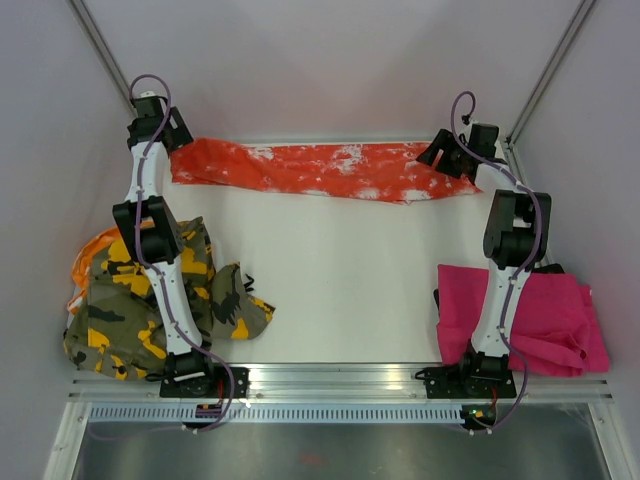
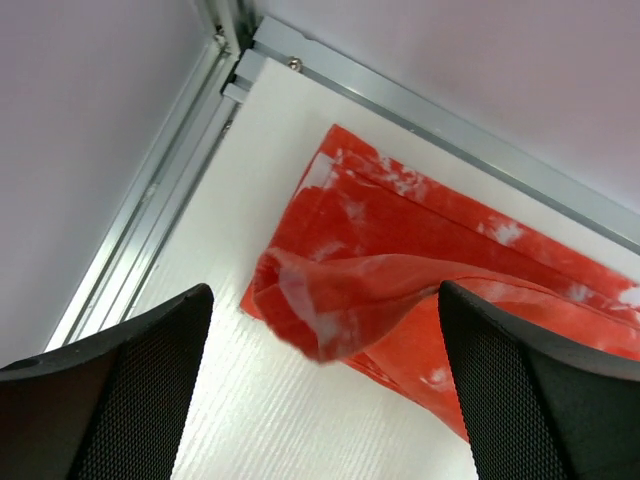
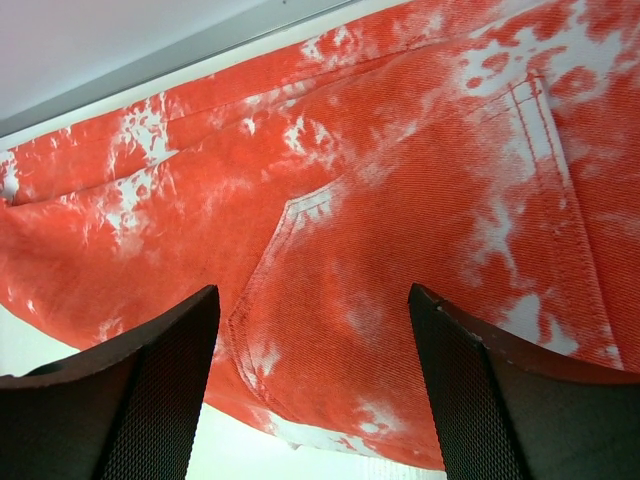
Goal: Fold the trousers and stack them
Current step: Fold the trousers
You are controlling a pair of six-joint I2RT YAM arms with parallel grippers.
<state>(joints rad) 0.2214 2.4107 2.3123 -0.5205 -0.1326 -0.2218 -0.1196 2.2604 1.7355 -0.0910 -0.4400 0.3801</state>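
Nearest me, camo trousers (image 1: 150, 300) lie heaped at the tabletop's (image 1: 340, 270) left edge, and pink trousers (image 1: 560, 320) sit folded at the right. Along the far edge the orange trousers (image 1: 310, 170) lie stretched out. My left hand (image 2: 325, 290) hovers spread wide over their rumpled left end, gripping nothing. My right hand (image 3: 312, 292) hangs open above a pocket at the right end.

White table (image 1: 340, 290) under orange-red trousers (image 1: 320, 170), camouflage trousers (image 1: 120, 300), pink trousers (image 1: 560, 320)
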